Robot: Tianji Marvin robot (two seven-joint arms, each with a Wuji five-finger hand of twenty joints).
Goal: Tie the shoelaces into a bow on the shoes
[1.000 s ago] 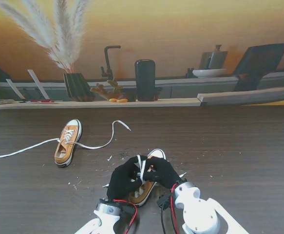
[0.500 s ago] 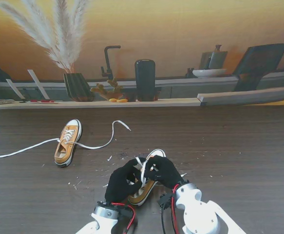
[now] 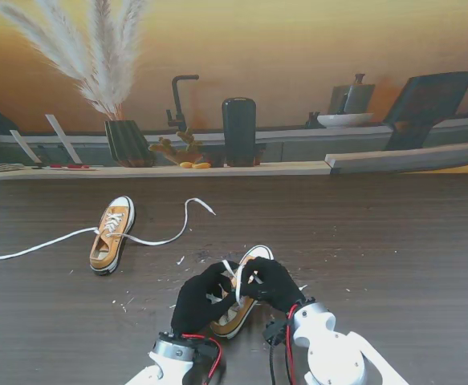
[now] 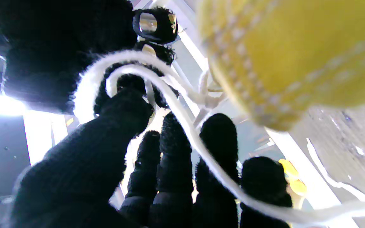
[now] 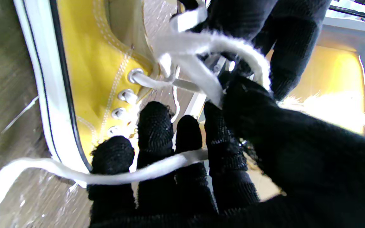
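Both black-gloved robot hands, left [image 3: 201,298] and right [image 3: 270,282], are clamped on the white flat shoelace [image 3: 236,281] over the near yellow canvas sneaker [image 3: 245,304] on the dark wooden tabletop [image 3: 378,241].

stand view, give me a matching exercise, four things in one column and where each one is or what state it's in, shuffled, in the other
Things:
1. far shoe
2. near shoe
3. left hand
4. vase of pampas grass

Places or states:
A. on the shelf behind the table
B. closed on a white lace loop, beside the right hand
C. alone on the left, laces trailing loose over the table
D. between the two gloved hands, toe pointing away from me

Pairs: 1-C, 2-D, 3-B, 4-A
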